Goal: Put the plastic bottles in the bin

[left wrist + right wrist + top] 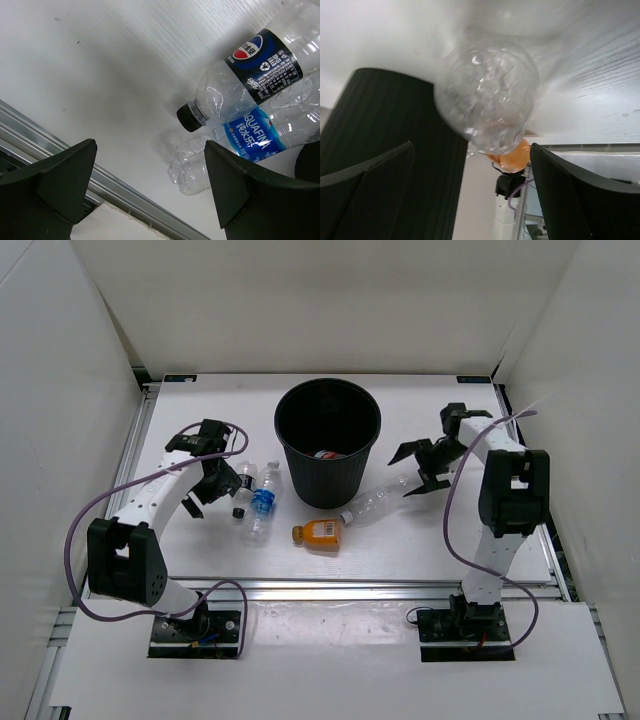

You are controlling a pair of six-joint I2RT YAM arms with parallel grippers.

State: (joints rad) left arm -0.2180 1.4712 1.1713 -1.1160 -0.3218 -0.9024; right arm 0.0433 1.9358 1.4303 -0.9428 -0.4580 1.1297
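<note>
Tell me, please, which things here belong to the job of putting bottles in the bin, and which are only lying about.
Belong to the job: bin; black-label bottle; blue-label bottle; orange bottle; large clear bottle.
Only there, not part of the job: purple cable; metal rail.

A robotics lab test cell: plain white panel walls (pixel 300 300) rise beyond the left pincer (pixel 150 145), a white tabletop (pixel 100 60) lies beneath it, and a silver aluminium frame rail (pixel 125 192) runs beside it.
</note>
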